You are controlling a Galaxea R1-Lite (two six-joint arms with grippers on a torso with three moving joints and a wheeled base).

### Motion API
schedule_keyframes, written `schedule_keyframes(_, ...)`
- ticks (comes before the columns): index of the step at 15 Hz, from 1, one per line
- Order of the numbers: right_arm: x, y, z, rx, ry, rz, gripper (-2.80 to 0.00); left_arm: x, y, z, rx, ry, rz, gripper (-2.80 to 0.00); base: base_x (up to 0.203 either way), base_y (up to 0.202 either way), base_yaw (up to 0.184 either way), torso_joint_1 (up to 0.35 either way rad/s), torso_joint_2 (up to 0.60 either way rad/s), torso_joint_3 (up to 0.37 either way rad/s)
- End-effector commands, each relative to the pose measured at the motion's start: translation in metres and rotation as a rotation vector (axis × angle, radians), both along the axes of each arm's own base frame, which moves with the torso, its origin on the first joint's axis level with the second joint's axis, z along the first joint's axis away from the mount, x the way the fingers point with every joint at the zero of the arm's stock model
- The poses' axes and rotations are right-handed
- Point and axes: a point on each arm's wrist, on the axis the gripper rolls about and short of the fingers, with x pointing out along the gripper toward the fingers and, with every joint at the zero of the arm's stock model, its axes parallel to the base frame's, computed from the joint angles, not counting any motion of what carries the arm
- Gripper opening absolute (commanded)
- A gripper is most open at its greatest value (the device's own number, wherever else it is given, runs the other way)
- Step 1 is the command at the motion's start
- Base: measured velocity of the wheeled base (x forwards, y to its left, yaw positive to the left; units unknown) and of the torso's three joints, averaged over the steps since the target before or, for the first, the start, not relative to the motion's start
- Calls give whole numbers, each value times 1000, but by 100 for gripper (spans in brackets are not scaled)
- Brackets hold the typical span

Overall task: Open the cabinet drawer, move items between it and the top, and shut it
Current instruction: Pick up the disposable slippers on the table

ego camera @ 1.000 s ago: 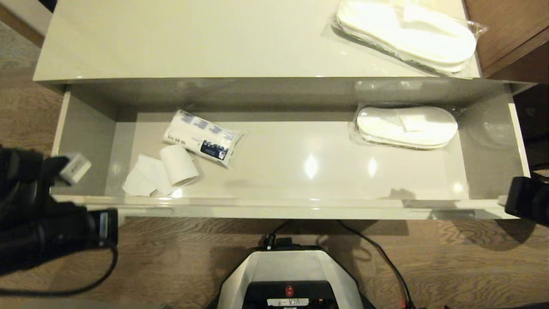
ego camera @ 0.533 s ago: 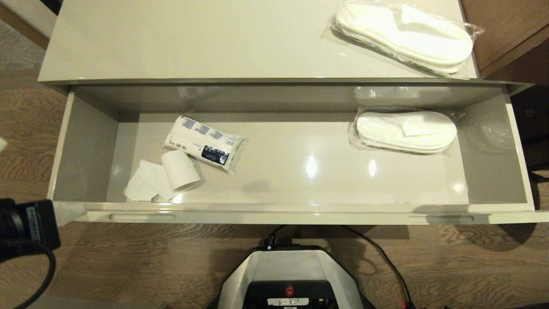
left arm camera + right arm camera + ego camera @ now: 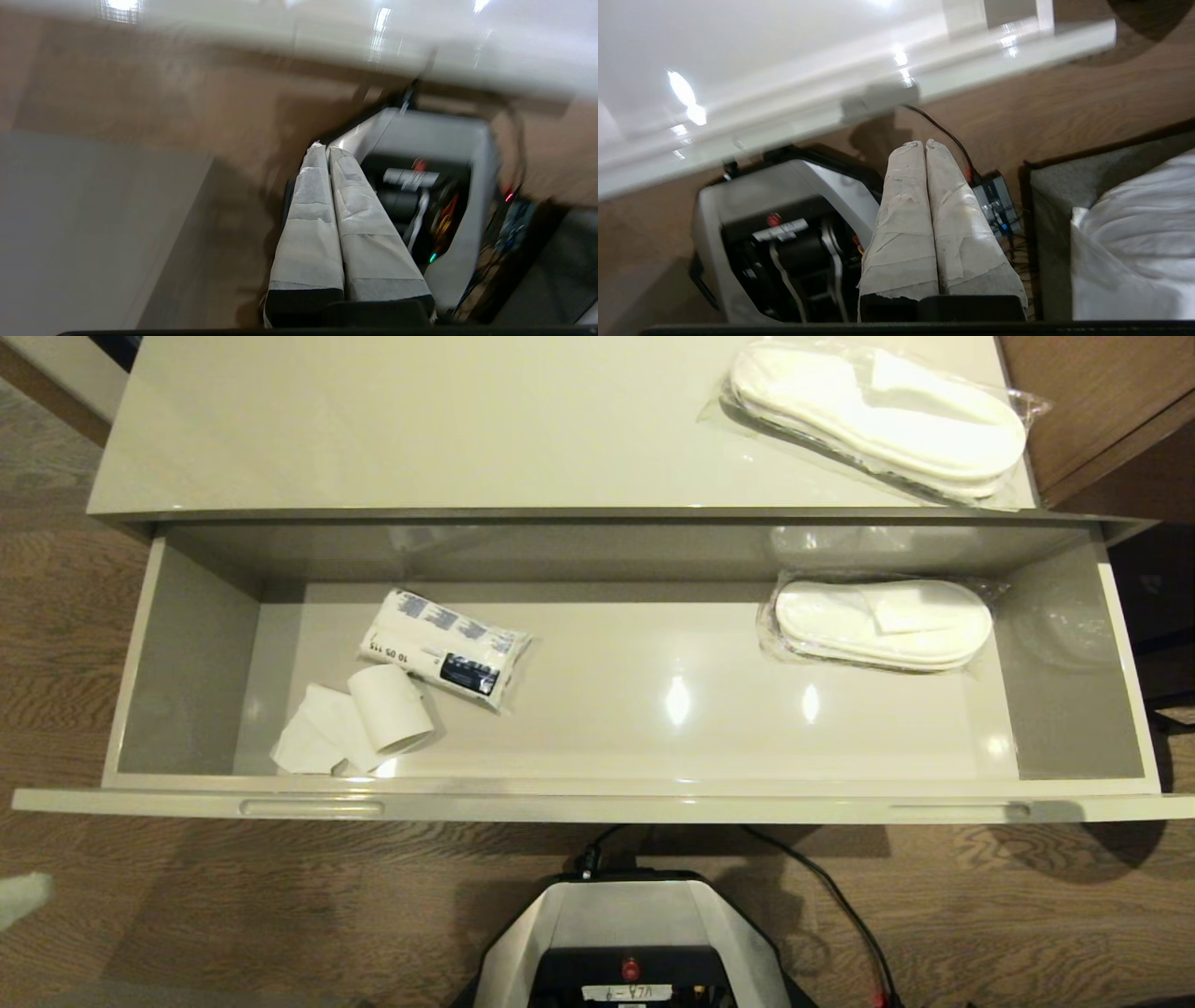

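Both end effectors are closed and empty. From my remote seat, the left end effector (image 3: 325, 148) shows in its own wrist view and, just by its fingertips, at the left edge of the head view, its two tape-wrapped fingers pressed together, hanging over the wooden floor (image 3: 140, 915) with the robot base (image 3: 439, 140) beyond it. The right end effector (image 3: 923, 143) shows likewise in its wrist view, fingers pressed together and holding nothing, above the floor beside the robot base, with the front edge of the cabinet drawer (image 3: 859, 88) further off. The right arm does not appear in the head view.

From the head camera I see the cabinet drawer (image 3: 597, 807) pulled fully open toward the robot, two slim slots along its front edge. Inside it, toward the left, lies a white paper roll (image 3: 390, 707) with a loose tail spread beside it, touching a printed plastic packet (image 3: 444, 646). Toward the right of the drawer, near its back wall, lies one wrapped slipper pair (image 3: 882, 621). On the top (image 3: 420, 429), the glossy cream surface behind the drawer, a second wrapped slipper pair (image 3: 878, 415) rests at the right end, close to a brown wooden furniture piece (image 3: 1102, 411).
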Motion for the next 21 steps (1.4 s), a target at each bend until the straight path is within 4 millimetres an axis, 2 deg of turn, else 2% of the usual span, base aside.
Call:
schedule_keyframes(1,-17,-4,-5,1,-38,5,-280,-35,3,-25,6,-33,18,-280,0,0,0,0,0,0)
schedule_keyframes(5,-18,-4,-6,-3,-32,6,-280,-37,3,-27,12,-23,20,-280,0,0,0,0,0,0)
schedule_keyframes(6,-25,-6,-10,-14,-25,9,-280,-44,4,-32,22,-4,22,-280,0,0,0,0,0,0)
schedule_keyframes(9,-69,-16,-22,-40,-77,27,-280,-93,5,-56,66,-67,31,-280,0,0,0,0,0,0)
schedule_keyframes(11,-83,-18,-34,-60,-38,21,-280,-112,1,-74,120,-24,41,-280,0,0,0,0,0,0)
schedule_keyframes(15,-109,-15,-48,-74,-19,33,-280,-122,0,-77,112,-4,23,-280,0,0,0,0,0,0)
schedule_keyframes(18,-126,-3,-67,-70,35,83,-280,-135,3,-80,136,-15,25,-280,0,0,0,0,0,0)
schedule_keyframes(21,-128,-2,-79,-80,41,115,-280,-136,4,-95,169,1,-5,-280,0,0,0,0,0,0)
